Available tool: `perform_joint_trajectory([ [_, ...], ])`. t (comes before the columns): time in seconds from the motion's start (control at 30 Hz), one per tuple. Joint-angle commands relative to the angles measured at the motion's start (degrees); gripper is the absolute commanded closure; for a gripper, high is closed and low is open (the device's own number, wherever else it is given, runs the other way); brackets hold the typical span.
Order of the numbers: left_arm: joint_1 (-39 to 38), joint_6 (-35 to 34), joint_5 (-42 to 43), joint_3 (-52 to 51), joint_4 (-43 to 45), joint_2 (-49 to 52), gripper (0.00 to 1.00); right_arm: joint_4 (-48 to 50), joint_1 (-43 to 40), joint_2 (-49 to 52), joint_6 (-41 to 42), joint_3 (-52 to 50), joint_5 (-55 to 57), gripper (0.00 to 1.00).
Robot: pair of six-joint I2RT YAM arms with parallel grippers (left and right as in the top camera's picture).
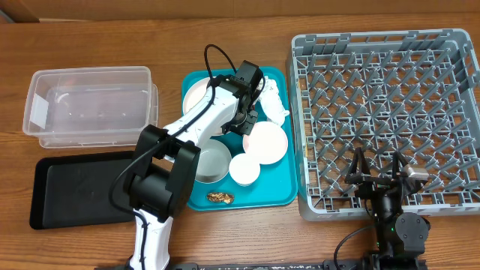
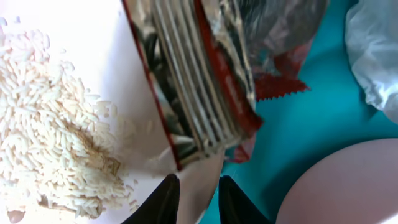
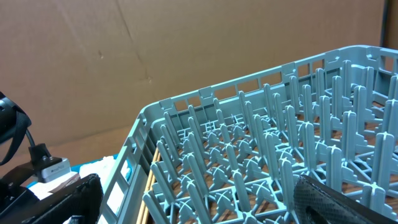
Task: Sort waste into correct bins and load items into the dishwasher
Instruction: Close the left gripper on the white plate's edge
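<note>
My left gripper [image 2: 198,202] straddles the right rim of the white plate [image 2: 118,56], jaws closing down on it, one finger inside and one over the teal tray [image 2: 311,118]. Loose rice [image 2: 50,137] covers the plate's left part. The red shiny wrapper [image 2: 199,81] lies across the rim just ahead of the fingertips. The white napkin [image 1: 274,101], pink bowl [image 1: 266,141], small cup [image 1: 244,169], grey-white bowl [image 1: 214,161] and brown food lump [image 1: 220,197] also lie on the tray. My right gripper [image 3: 199,205] stands open over the grey dishwasher rack's [image 1: 296,112] near edge, holding nothing.
The clear tub [image 1: 90,105] stands at the far left with the black tray [image 1: 75,191] in front of it. The left arm reaches across the teal tray from the table's front edge. Upright pegs fill the rack.
</note>
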Motion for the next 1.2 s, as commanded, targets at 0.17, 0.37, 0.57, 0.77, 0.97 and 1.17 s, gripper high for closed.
perform_joint_trajectory([
  [0.17,-0.1,0.6,0.1,-1.0,0.6,0.9,0.8,0.3,-0.2,-0.5,-0.2,-0.6,-0.3,0.0],
  [0.37,-0.1,0.6,0.1,-1.0,0.4,0.9,0.91,0.3,-0.2,-0.5,-0.2,-0.6,-0.3,0.0],
  [0.57,-0.1,0.6,0.1,-1.0,0.5,0.9,0.94,0.3,-0.2,-0.5,-0.2,-0.6,-0.3,0.0],
  [0.77,-0.1,0.0,0.1,-1.0,0.9,0.9,0.96,0.3,-0.2,-0.5,-0.2,-0.6,-0.3,0.0],
  [0.97,-0.1,0.0,0.1,-1.0,0.9,0.9,0.96,0.3,-0.2,-0.5,-0.2,-0.6,-0.3,0.0],
  [1.17,-0.1,0.0,-0.2,-1.0,0.8,0.9,0.96,0.3,-0.2,-0.5,-0.2,-0.6,-0.3,0.0],
])
